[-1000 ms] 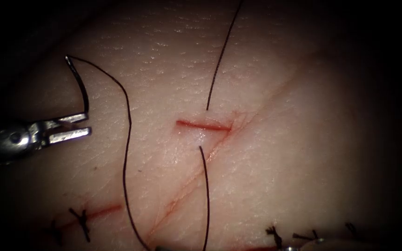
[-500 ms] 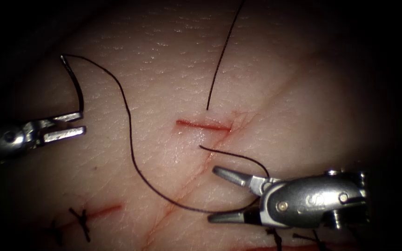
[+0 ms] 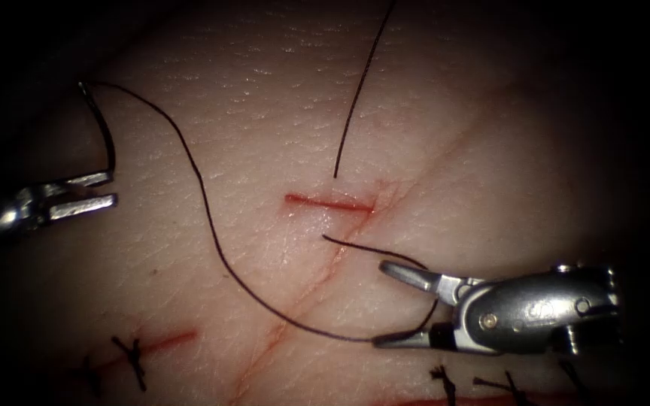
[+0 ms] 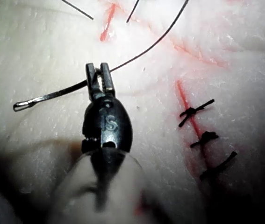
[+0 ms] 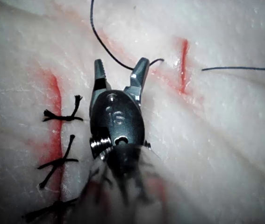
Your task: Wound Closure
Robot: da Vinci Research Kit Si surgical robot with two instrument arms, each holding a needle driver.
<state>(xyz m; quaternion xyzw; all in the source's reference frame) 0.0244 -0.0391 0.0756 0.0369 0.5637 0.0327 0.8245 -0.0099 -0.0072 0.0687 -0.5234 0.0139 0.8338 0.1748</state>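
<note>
The right pincer [image 3: 385, 304] stands wide open, holding nothing, with the thread [image 3: 212, 240] running between its jaws just below the cut [image 3: 330, 202]. Far left of the cut, clear of the tissue [image 3: 265, 113], the left pincer [image 3: 110, 189] is closed on the needle [image 3: 99, 128] near its pointed end, its curve rising to the thread end.

Two tools: the left tool [image 3: 84, 192] and the right tool [image 3: 399, 306]. One needle [image 3: 99, 124], one thread [image 3: 212, 240]. One open cut [image 3: 329, 203].
</note>
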